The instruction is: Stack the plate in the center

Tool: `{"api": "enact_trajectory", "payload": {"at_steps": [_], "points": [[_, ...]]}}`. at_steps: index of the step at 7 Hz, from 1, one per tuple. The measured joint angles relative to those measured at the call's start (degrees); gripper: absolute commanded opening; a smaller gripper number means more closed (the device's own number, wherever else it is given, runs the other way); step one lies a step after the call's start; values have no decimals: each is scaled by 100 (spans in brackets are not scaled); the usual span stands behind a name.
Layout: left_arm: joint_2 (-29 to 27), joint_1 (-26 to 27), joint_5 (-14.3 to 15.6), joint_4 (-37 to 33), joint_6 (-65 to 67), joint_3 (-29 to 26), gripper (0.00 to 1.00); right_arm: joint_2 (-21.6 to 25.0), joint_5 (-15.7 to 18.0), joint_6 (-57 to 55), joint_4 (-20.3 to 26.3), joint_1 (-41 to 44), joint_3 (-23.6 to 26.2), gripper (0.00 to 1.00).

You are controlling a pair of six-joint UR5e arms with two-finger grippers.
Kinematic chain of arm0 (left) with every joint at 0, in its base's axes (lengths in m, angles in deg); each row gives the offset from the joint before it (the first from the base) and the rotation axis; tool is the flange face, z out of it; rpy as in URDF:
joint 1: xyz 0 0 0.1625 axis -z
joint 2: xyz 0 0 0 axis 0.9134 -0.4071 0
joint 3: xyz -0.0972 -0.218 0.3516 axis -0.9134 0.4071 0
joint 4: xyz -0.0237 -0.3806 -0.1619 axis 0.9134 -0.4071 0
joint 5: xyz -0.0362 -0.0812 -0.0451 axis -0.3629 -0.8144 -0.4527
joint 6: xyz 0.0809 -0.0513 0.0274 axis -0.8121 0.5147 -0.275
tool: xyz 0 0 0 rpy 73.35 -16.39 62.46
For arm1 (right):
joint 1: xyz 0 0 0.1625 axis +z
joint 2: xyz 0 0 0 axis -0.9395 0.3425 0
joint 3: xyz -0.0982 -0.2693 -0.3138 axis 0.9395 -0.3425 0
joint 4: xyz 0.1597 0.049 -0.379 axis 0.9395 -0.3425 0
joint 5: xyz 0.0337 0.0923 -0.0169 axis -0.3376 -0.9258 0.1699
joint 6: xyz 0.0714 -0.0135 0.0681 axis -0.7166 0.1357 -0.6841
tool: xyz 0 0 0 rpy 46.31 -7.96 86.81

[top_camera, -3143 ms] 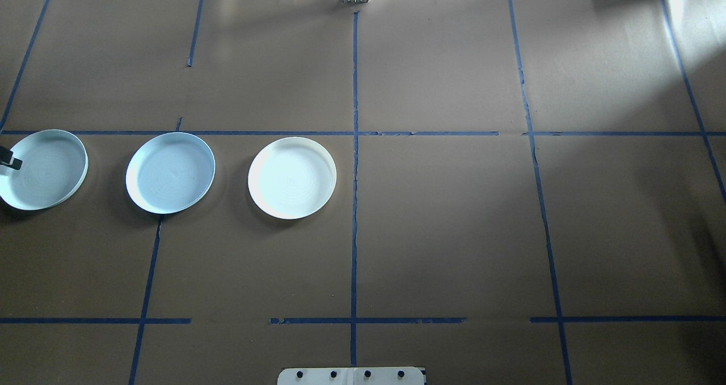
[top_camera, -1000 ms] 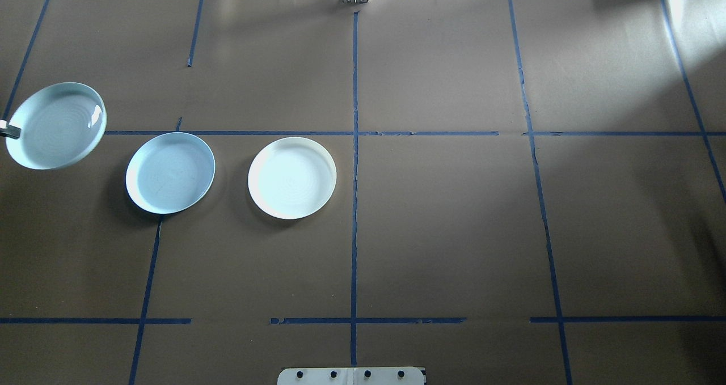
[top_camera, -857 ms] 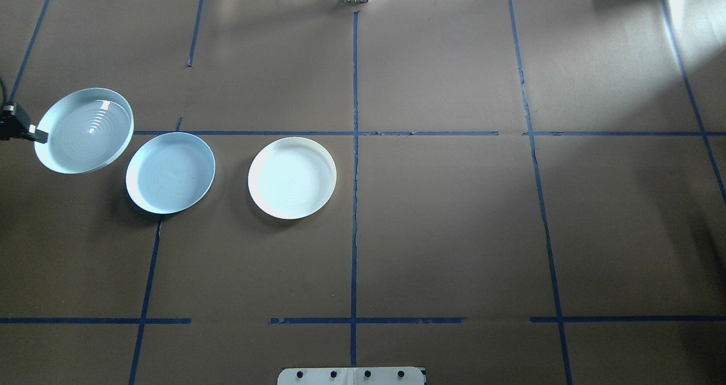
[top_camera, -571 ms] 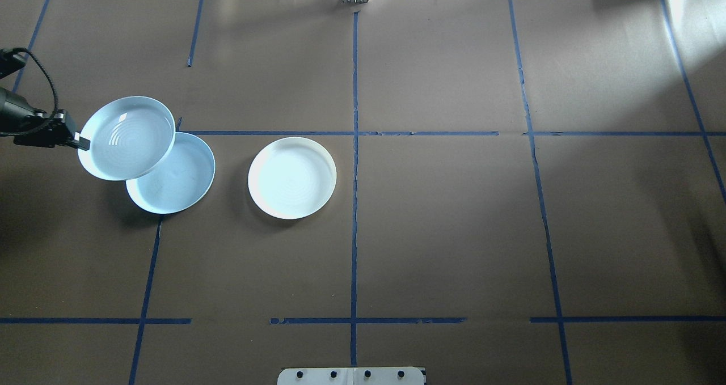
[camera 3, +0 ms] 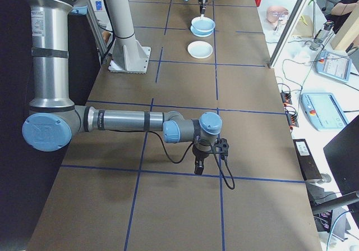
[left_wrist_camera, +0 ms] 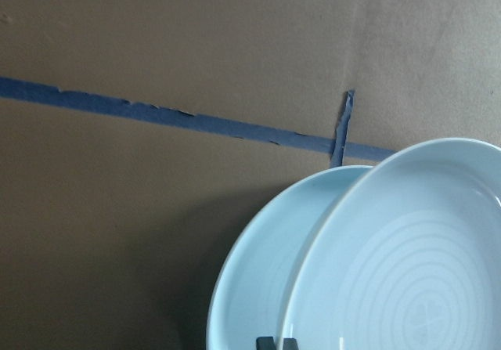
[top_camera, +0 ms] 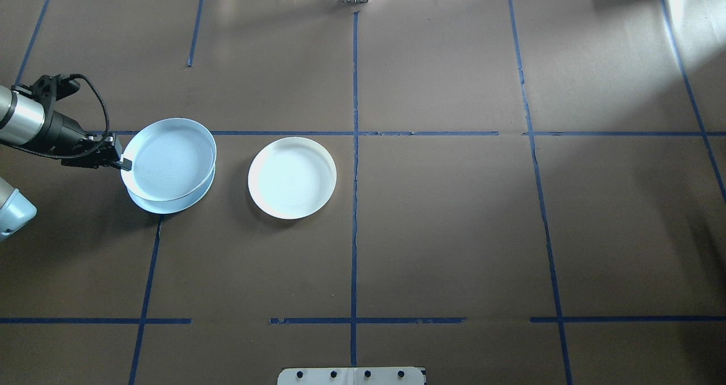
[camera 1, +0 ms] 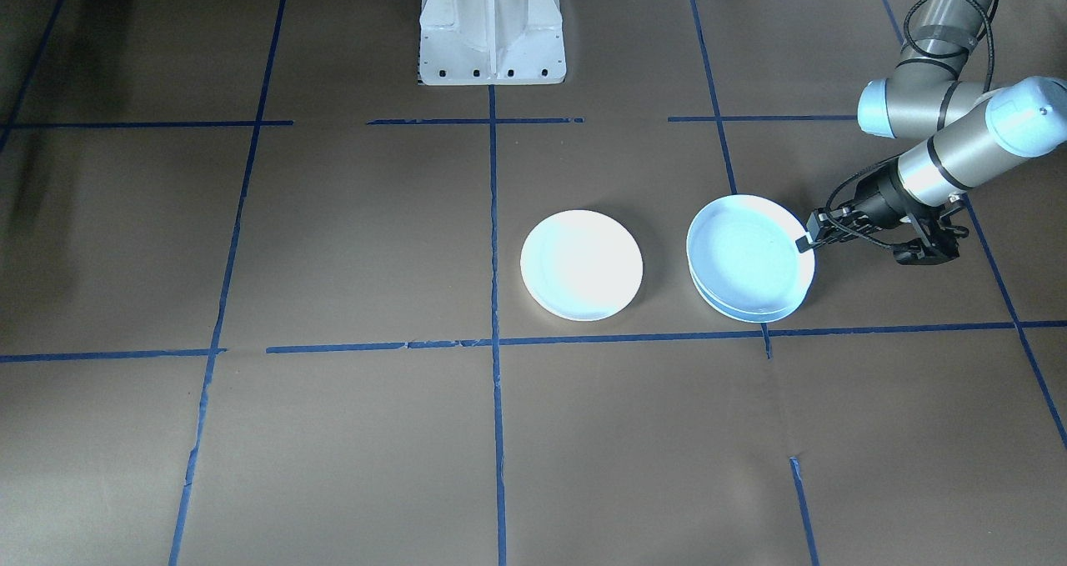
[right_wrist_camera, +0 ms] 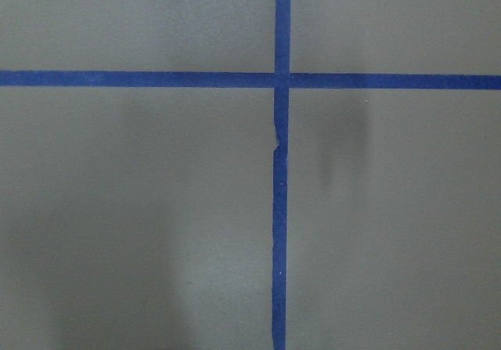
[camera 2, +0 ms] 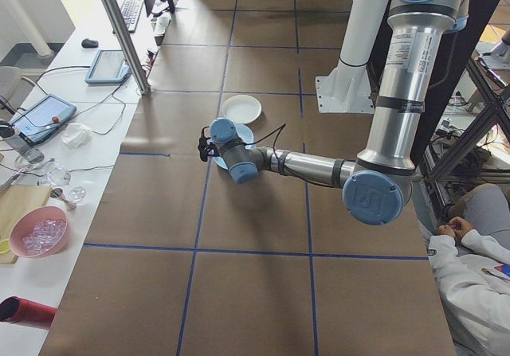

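You've got the left gripper pinched onto the left rim of the shallow round pale-blue plate, and that edge hold makes sense: it leaves the whole underside free, so the plate can go flat onto whatever sits below. Right now it hangs over the second pale-blue round plate lying on the brown paper-covered table, not quite in line with it; from overhead only the near rim of the lower one peeks out as a crescent, and the wrist camera shows the lower rim sticking out to one side too. Whether the two touch yet, you can't tell from these views; the offset looks like height to me, so I'd judge the carried plate is above, not nested. To the right, just left of the blue tape centre line, waits the round white plate, apart from the blue pair. My read is you're building the pile on the middle one of the three plates. Your right gripper hangs low over the table well off at the right end, out of the way; from that side view alone I can't tell whether its fingers are spread or together.
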Motion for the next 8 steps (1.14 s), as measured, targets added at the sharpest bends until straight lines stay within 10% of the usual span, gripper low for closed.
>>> {"api": "enact_trajectory", "payload": {"at_steps": [8], "points": [[200,-132,301,207,8,45,0,0,0,0,0,0,0,100]]}}
